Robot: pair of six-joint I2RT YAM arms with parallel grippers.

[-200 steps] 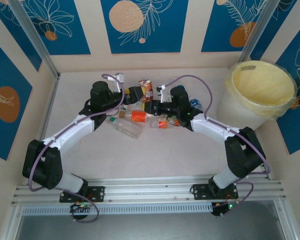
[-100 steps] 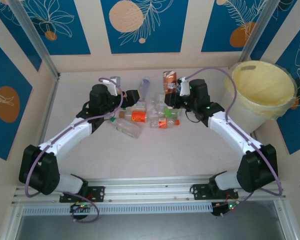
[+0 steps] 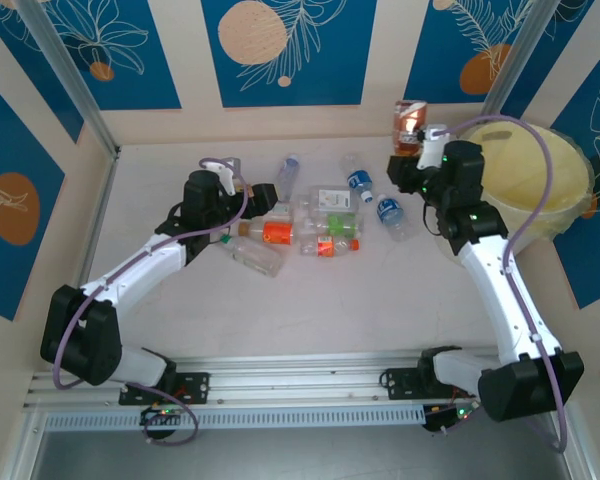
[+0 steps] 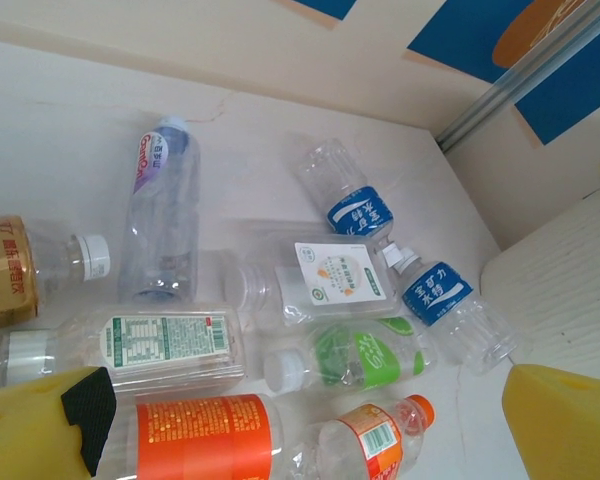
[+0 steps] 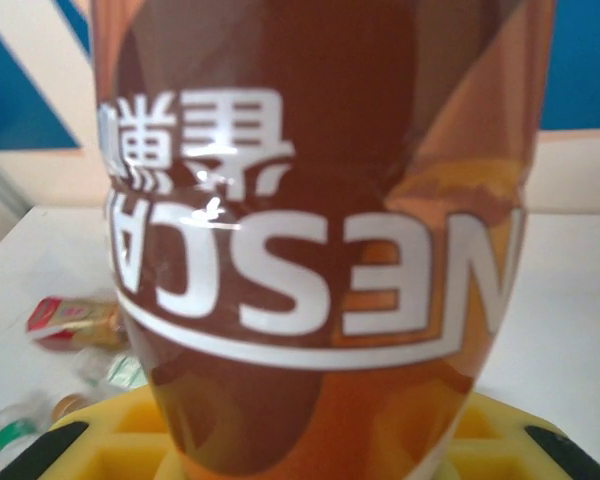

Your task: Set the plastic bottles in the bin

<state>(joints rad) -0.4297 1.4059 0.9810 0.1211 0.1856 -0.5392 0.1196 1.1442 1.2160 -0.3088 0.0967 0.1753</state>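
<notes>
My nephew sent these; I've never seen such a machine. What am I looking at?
Two robot arms are bolted at the near edge of a table. The wide picture looks down from above and behind them; the other two come from a camera on each wrist. Clear plastic bottles lie on their sides mid-table. The left hand is open near them, holding nothing. The right hand is shut on a copper-red bottle, held up beside the pale yellow bin; its wrist camera sees the label close up.
</notes>
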